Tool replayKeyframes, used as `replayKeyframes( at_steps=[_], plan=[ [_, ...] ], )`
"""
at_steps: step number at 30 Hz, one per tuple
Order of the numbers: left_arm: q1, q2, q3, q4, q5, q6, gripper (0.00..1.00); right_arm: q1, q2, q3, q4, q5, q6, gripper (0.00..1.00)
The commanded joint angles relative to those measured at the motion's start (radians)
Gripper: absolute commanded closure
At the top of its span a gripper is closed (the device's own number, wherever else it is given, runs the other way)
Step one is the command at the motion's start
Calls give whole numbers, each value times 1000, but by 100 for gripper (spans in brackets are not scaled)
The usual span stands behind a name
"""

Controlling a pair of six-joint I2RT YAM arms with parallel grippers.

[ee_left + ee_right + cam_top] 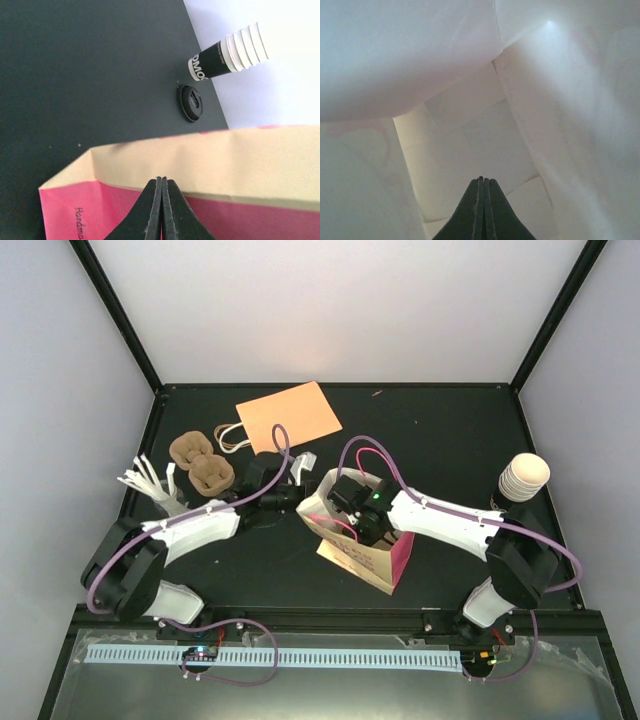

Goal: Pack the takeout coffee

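Black bench, white walls: we see our left gripper (161, 178), jaws pressed together, at the rim of the pink-and-cream paper bag (250, 155) mid-bench. The right gripper (481, 179), also closed, is inside it. The takeout coffee (227, 56) stands at the right edge, a black lid (191, 102) beside it. Pulp carriers (202, 462) and white sticks (148, 483) lie near the left edge.

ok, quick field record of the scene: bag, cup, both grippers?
paper bag: pink and cream, mouth open, table centre
takeout coffee: on table at right, outside bag
left gripper: shut, tips at bag rim; grip unclear
right gripper: shut, inside bag
black lid: on table near takeout coffee
task state: coffee not packed
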State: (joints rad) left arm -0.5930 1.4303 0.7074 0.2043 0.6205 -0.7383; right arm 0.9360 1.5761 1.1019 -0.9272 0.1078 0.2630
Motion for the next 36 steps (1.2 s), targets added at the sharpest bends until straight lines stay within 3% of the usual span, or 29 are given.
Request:
replayKeyframes(
  at_steps=[1, 15, 27, 36],
  plan=[
    [-29, -72, -26, -39, -12, -63, 96, -2, 14, 7, 40, -8, 48, 99],
    [-168, -352, -152, 12, -230, -275, 93, -3, -80, -7, 198, -133, 216, 99],
    [-305, -370, -165, 52, -304, -330, 94, -4, -151, -46, 241, -152, 262, 99],
    [-361, -367, -124, 54, -311, -338, 94, -64, -205, -112, 303, -299, 267, 99]
  ],
)
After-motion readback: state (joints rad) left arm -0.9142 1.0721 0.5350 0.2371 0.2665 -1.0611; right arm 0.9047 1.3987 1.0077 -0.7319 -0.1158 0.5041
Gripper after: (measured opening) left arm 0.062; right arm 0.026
